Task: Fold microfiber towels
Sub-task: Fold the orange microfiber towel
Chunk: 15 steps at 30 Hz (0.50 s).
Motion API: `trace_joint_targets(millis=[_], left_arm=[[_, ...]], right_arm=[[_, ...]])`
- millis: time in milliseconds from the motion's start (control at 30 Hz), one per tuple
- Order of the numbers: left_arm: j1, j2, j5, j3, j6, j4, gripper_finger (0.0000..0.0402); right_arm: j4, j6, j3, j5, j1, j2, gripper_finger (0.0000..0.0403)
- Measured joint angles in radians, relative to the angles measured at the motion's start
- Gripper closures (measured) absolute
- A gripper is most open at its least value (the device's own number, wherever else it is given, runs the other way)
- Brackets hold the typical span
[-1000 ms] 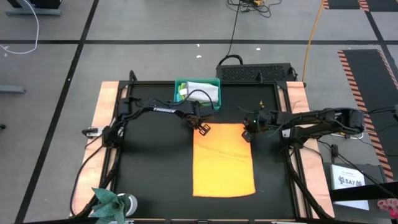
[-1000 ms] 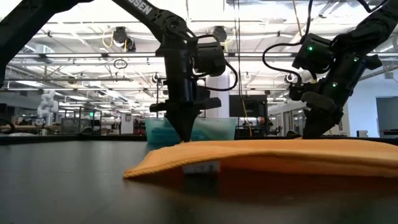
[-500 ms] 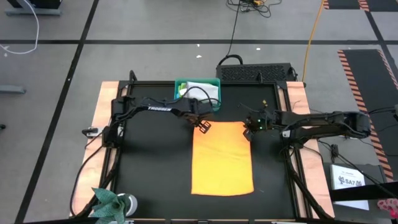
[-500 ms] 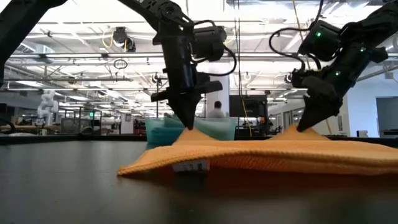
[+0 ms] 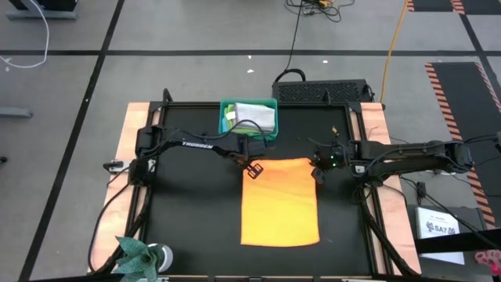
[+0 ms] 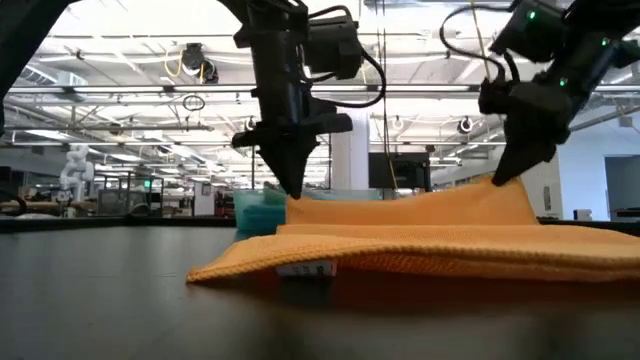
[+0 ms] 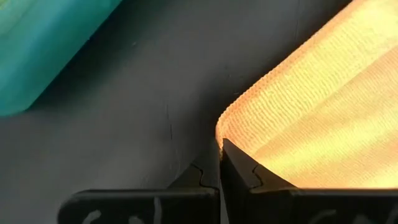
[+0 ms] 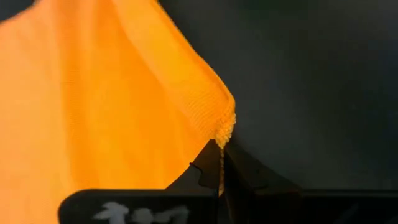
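High view: orange towel (image 5: 280, 204) at frame centre on black desk (image 5: 188, 211), long axis top-to-bottom; left gripper (image 5: 253, 169) and right gripper (image 5: 317, 174) pinching its top corners. Low view: far edge lifted, near edge flat. Wrist views: fingers clenched on corners. Best carried level, both corners together, toward near edge.

A grey floor (image 5: 196, 78) with dark seams surrounds the black table (image 5: 196, 211). An orange cable (image 5: 395, 35) and black cables (image 5: 301, 23) trail across it. Beyond the table, a hall shows white roof trusses (image 6: 130, 95) and ceiling lights (image 6: 190, 60).
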Motion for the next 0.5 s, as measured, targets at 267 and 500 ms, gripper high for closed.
trace_joint_targets(millis=[267, 500], left_arm=[[-0.053, -0.047, -0.018, 0.000, -0.044, -0.011, 0.0401], [-0.131, -0.067, -0.017, -0.001, -0.103, -0.016, 0.0401]], right_arm=[[-0.003, 0.115, 0.013, 0.000, 0.136, 0.000, 0.0403], [0.020, 0.265, 0.013, 0.000, 0.282, 0.000, 0.0403]])
